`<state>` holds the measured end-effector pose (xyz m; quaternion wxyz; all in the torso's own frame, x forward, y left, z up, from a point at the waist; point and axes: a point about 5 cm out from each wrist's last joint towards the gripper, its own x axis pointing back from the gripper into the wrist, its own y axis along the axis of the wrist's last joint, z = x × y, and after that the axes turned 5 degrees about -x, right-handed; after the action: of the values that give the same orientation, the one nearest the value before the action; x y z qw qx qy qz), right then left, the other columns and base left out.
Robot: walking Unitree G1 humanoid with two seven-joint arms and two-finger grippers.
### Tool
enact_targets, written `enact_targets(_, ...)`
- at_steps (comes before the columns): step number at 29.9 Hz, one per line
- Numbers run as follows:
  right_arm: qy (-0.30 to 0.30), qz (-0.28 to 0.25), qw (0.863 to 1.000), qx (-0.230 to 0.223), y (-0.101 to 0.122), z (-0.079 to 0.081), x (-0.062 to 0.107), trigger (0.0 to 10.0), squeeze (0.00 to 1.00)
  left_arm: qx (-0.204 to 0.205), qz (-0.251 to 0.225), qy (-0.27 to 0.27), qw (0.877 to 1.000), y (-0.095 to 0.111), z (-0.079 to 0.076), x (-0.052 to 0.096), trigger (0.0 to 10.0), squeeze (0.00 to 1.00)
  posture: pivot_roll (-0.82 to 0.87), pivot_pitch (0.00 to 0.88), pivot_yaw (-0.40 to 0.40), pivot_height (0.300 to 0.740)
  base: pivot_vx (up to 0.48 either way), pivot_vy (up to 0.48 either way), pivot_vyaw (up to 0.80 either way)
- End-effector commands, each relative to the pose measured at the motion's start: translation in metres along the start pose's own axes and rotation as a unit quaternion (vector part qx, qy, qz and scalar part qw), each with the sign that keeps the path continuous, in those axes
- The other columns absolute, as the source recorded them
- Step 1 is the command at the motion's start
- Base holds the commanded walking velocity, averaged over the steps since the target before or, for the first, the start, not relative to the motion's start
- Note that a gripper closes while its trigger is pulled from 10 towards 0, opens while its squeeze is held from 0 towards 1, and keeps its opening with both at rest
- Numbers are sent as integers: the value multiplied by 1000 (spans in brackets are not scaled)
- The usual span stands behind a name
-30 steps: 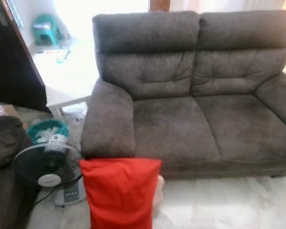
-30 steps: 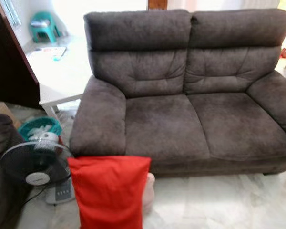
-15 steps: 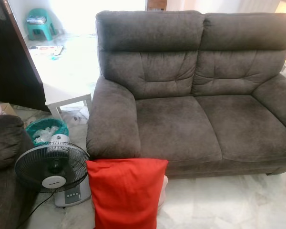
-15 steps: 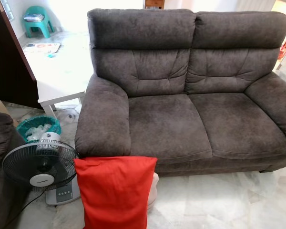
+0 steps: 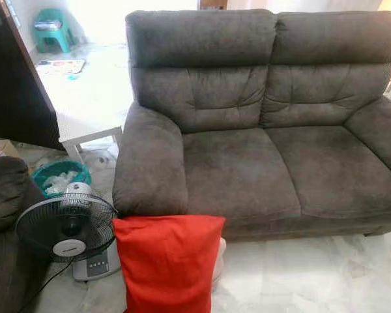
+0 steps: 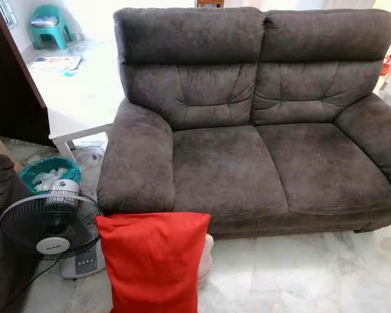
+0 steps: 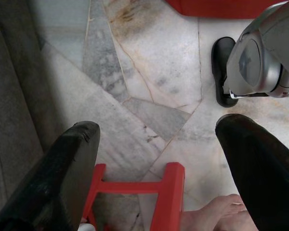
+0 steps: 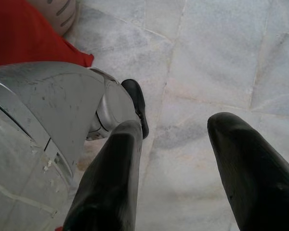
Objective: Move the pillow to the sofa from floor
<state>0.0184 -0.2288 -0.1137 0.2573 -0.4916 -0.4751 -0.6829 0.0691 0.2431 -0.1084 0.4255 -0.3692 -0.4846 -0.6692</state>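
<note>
Locating the red pillow (image 5: 168, 261) first: upright on the marble floor (image 5: 300, 274), leaning against a pale slotted object in front of the sofa (image 5: 202, 39), just below its armrest. Just beside it, on the robot's left, a standing fan (image 5: 65, 228); behind that, a teal basket (image 5: 52, 175).

Left gripper (image 7: 156, 127) and right gripper (image 8: 178, 124): hanging low, pointed at the floor, spread wide, holding nothing.

Step in hand, by judgement: the approach.

- Close in squarely on the pillow; keep clear of the fan and its cord.
- Grasp the soft top edge from both sides; pinch deep enough to prevent slipping.
- Lift above seat height before carrying over to the seat cushion (image 5: 238, 173).
</note>
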Motion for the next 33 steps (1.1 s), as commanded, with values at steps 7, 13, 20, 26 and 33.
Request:
enact_targets(7, -8, -4, 1000, 19, 1, -5, 1, 10000, 0, 6, 13, -5, 1000, -6, -2, 1, 10000, 0, 83, 0, -10, 740, 0, 0, 414)
enact_targets(13, -8, -3, 1000, 14, 1, -5, 1, 10000, 0, 5, 14, -5, 1000, -7, -2, 1, 10000, 0, 84, 0, -11, 740, 0, 0, 800)
enact_targets(20, -6, -1, 1000, 19, 1, -5, 1, 10000, 0, 2, 15, -6, 1000, -7, -3, 1, 10000, 0, 84, 0, -11, 740, 0, 0, 800)
enact_targets(26, -6, 0, 1000, 20, 1, -5, 1, 10000, 0, -1, 15, -7, 1000, -8, -3, 1, 10000, 0, 84, 0, -12, 740, 0, 0, 800)
enact_targets(33, -7, -1, 1000, 11, 0, -5, 1, 10000, 0, -2, 15, -8, 1000, -8, -3, 1, 10000, 0, 85, 0, -13, 740, 0, 0, 496)
